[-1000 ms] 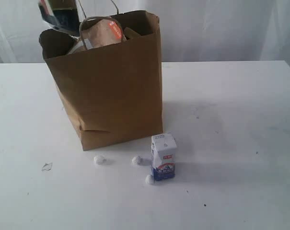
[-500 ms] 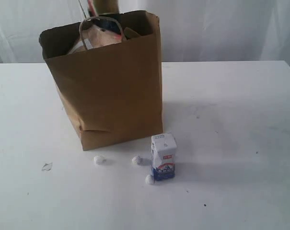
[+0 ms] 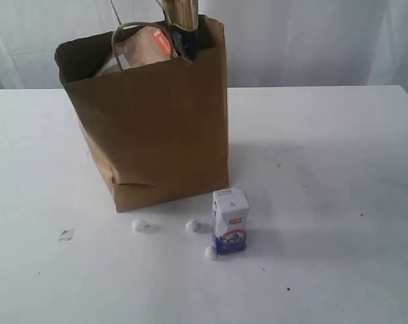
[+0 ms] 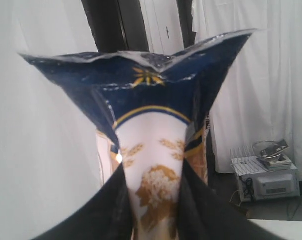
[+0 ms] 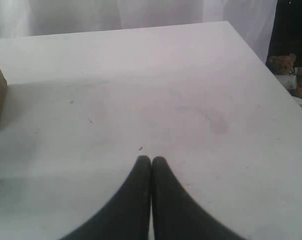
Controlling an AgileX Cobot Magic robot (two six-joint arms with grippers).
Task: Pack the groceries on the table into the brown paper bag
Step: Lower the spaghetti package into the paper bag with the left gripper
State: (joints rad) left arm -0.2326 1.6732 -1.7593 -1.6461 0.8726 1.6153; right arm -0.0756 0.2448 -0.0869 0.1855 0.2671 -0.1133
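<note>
Left gripper [image 4: 151,172] grips the spaghetti [image 4: 151,132], upright with its lower end at the bag [image 3: 156,128] mouth — long, light, brittle strands in slick film, so a gentle mid-length pinch probably suits. Right gripper [image 5: 151,160] — closed, empty.

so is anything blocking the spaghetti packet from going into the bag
Nothing visible does. The spaghetti packet, held by the left gripper, is at the open mouth of the brown paper bag, beside the brown orange-labelled pouch. The bag's inside is hidden.
</note>
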